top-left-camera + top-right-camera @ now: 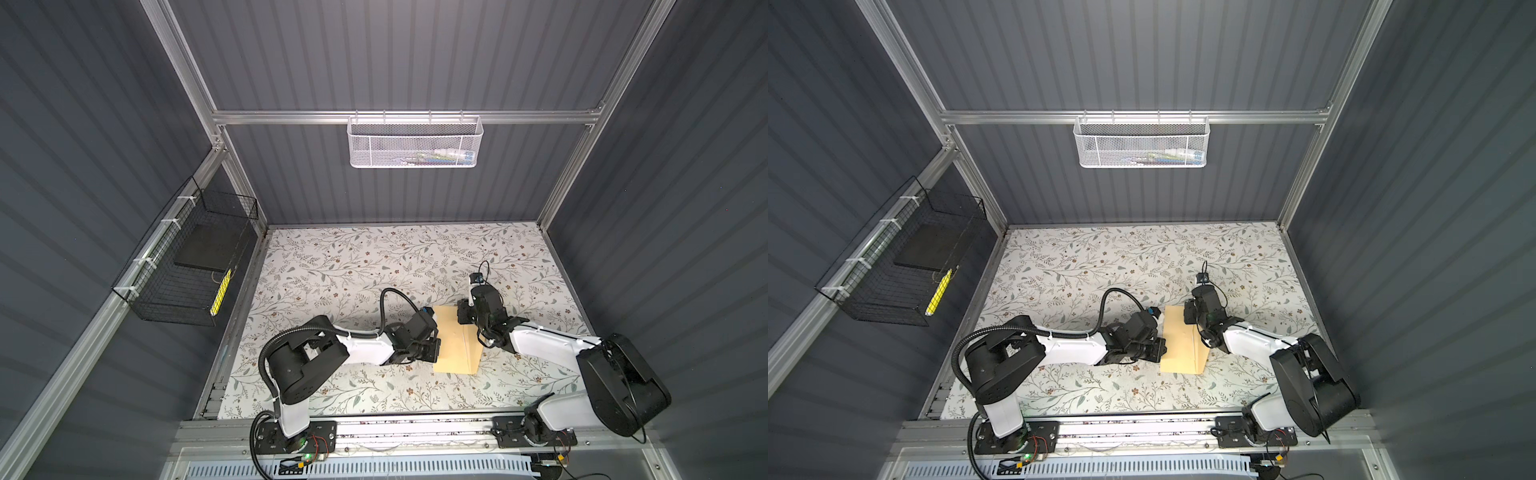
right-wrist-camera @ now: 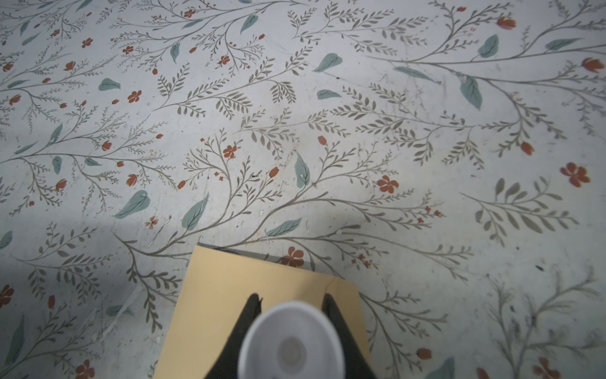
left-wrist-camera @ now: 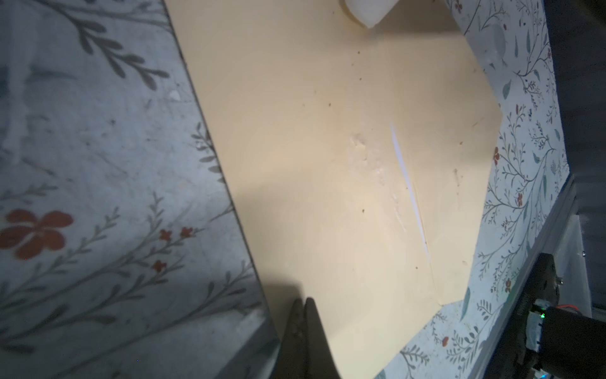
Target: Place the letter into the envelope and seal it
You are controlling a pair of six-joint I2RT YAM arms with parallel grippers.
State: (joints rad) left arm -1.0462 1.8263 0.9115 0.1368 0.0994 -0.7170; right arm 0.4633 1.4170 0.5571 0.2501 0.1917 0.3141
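The tan envelope [image 1: 457, 340] [image 1: 1183, 347] lies flat on the floral table between the two arms. A thin white sliver [image 3: 408, 187] shows along its flap seam, so the letter is hidden but for that strip. My left gripper [image 3: 305, 302] [image 1: 437, 348] is shut, its fingertips together over the envelope's [image 3: 328, 147] left edge with nothing seen between them. My right gripper [image 2: 292, 300] [image 1: 460, 316] hangs over the envelope's [image 2: 223, 295] far end, shut on a white cylindrical stick [image 2: 292, 341] whose tip also appears in the left wrist view [image 3: 367, 13].
A white mesh basket [image 1: 415, 143] hangs on the back wall. On the left wall a black wire basket [image 1: 187, 270] holds a dark slab and a yellow item. The aluminium rail [image 1: 415, 428] with both arm bases runs along the table's front.
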